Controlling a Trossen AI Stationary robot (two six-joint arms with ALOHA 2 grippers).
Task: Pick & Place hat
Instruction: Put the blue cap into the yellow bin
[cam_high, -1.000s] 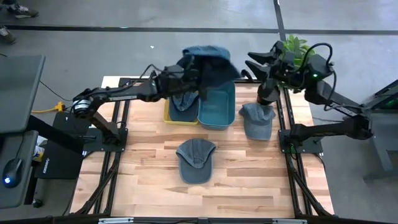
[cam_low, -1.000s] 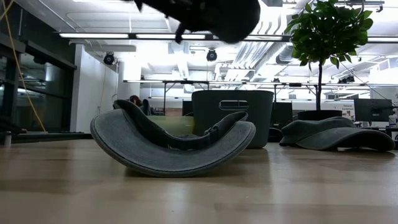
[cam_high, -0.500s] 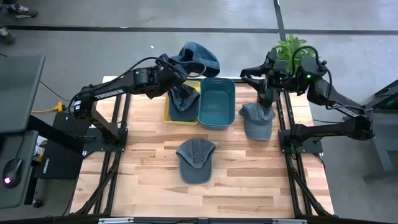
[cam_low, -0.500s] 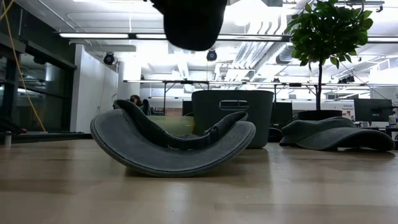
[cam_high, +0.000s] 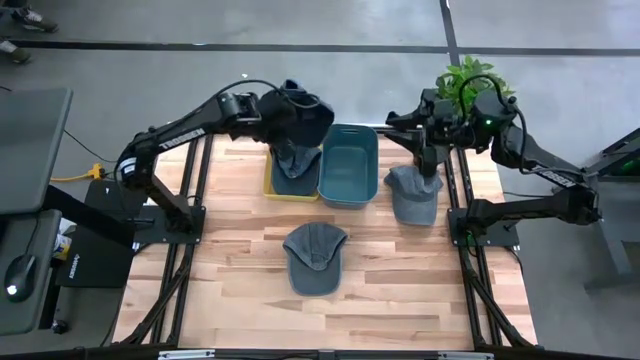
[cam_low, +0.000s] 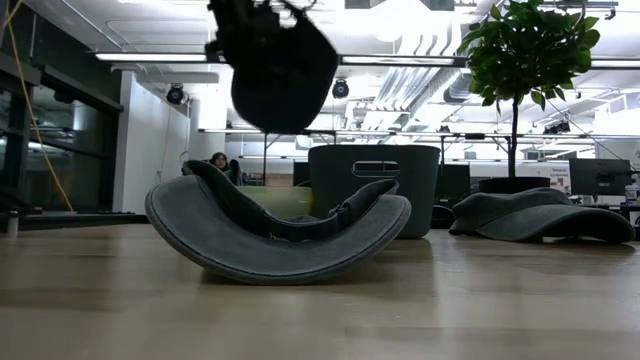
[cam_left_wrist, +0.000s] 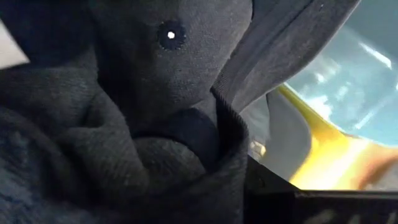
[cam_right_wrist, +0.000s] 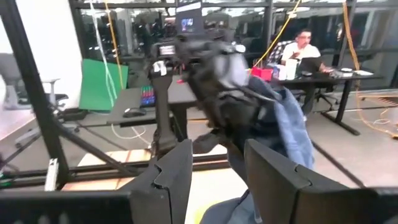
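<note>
Left hand (cam_high: 276, 130) hidden under held hat (cam_low: 280, 70).

Your left gripper (cam_high: 296, 112) has carried its denim hat (cam_high: 305, 108) back from above the teal bin (cam_high: 348, 166) to above the far edge of the yellow bin (cam_high: 274, 187). The hat, spread wide a second ago, now hangs bunched and dark. In the low view it (cam_low: 278, 68) has dropped lower and shifted left. Your right gripper (cam_high: 416, 135) has swung down and inward, and now hovers well above the hat at the right (cam_high: 411, 193).
</note>
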